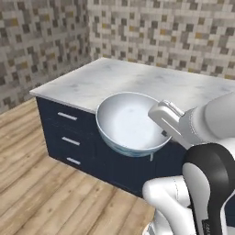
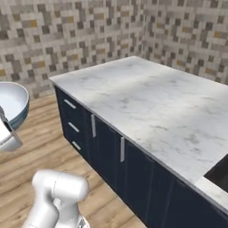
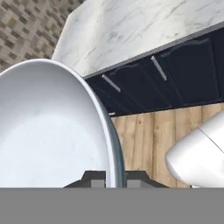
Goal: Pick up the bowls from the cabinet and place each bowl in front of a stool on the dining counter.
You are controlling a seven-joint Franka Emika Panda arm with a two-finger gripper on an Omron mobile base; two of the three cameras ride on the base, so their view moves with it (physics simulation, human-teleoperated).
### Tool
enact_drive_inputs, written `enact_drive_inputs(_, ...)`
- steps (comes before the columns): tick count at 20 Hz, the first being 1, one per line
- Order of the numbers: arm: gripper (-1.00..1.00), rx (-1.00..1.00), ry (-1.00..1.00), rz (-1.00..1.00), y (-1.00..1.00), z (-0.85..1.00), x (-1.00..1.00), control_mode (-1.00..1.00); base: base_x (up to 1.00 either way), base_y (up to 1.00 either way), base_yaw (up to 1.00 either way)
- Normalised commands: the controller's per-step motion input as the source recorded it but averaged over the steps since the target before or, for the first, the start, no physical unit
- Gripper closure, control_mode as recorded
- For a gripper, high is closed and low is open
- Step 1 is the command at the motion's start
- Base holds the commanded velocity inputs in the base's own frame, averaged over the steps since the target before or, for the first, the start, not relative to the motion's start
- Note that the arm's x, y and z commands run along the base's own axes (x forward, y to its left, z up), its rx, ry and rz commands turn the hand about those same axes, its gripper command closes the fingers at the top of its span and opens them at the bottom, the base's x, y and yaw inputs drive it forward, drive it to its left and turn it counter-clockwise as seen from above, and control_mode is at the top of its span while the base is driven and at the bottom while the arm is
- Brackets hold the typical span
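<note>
Beyond our fingers stretches the dining counter (image 2: pixel 151 102), its veined marble top over navy doors and drawers, mosaic tile wall behind, wooden floor below. Our gripper (image 3: pixel 115 178) is clamped on the rim of the white bowl (image 1: pixel 128 121), one fingertip inside the wall, one outside. The bowl hangs tilted in the air, short of the counter's edge, over the floor.
</note>
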Motion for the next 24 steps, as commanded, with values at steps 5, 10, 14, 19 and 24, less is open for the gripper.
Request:
enact_drive_inputs(5,1.00,0.00,0.00,0.00,0.00,0.00,0.00,1.00,1.00,1.00,-0.25)
enact_drive_inputs(10,1.00,0.00,0.00,0.00,0.00,0.00,0.00,1.00,1.00,1.00,-0.26)
enact_drive_inputs(14,1.00,0.00,0.00,0.00,0.00,0.00,0.00,1.00,1.00,1.00,-0.26)
enact_drive_inputs(19,1.00,0.00,0.00,0.00,0.00,0.00,0.00,1.00,1.00,1.00,-0.26)
enact_drive_inputs(24,1.00,0.00,0.00,0.00,0.00,0.00,0.00,1.00,1.00,1.00,-0.28)
